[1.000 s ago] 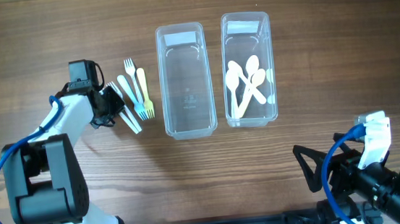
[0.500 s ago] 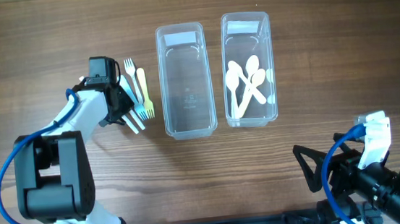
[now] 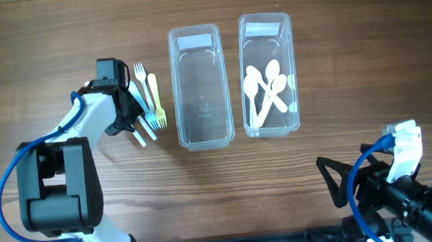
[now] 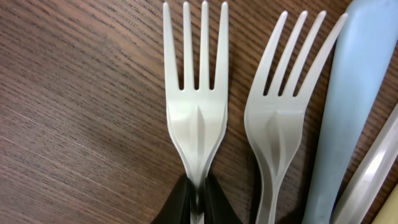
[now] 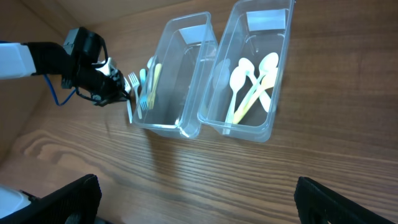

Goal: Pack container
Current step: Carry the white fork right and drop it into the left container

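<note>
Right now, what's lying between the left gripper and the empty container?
The overhead view shows the other loose forks, white, blue and yellow, lying side by side there. The left gripper itself pinches one white fork.

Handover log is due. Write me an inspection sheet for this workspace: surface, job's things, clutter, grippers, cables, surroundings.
Surface: wooden table, no spills seen.
Job's things: left container is empty; right container holds white spoons; forks lie on the table left of both containers.
Clutter: nothing seen.
Grippers: left gripper is shut on the handle of a white fork that lies flat; right gripper is open, away from the containers.
Cables: blue cable loops along the left arm; another blue loop is on the right arm.
Surroundings: nothing seen.
</note>
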`<state>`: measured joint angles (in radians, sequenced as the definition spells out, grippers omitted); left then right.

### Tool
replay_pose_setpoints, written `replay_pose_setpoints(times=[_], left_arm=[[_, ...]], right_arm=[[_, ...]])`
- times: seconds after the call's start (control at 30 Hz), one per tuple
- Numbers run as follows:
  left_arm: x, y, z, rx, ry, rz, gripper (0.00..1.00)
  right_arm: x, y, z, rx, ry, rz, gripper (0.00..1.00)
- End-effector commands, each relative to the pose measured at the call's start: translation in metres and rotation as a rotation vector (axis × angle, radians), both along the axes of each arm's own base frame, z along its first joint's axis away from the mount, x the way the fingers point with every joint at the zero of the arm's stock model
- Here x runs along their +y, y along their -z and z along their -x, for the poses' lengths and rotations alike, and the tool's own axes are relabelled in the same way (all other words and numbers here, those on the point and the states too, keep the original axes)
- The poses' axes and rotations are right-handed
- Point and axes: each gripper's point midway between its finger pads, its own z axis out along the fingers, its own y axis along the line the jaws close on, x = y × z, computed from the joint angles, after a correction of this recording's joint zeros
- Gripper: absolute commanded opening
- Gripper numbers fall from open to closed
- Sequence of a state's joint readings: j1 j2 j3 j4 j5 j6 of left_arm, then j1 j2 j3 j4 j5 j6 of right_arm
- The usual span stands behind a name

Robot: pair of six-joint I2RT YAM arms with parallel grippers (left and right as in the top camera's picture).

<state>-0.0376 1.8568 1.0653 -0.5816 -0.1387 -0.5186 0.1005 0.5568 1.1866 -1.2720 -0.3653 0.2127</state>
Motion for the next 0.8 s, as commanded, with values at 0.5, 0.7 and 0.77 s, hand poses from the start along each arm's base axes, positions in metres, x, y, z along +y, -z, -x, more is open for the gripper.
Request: replay_pose_setpoints(times=[0.5,0.7,0.77], left_arm=[[-0.167,-0.244,0.007,-0.636,0.498,0.214,0.04],[-0.246,-0.230,-0.001,-0.583,0.683,0.118,0.04],[-0.249,-0.200,-0.008,-0.513,0.643,0.113,0.04]], right_arm=[[-0.001,-0.001,0.001,-0.001,0.012,-0.004,1.00],[-0.001,-0.001,0.001,-0.001,0.012,-0.004,1.00],[-0.001,-0.001,0.001,-0.001,0.012,-0.004,1.00]])
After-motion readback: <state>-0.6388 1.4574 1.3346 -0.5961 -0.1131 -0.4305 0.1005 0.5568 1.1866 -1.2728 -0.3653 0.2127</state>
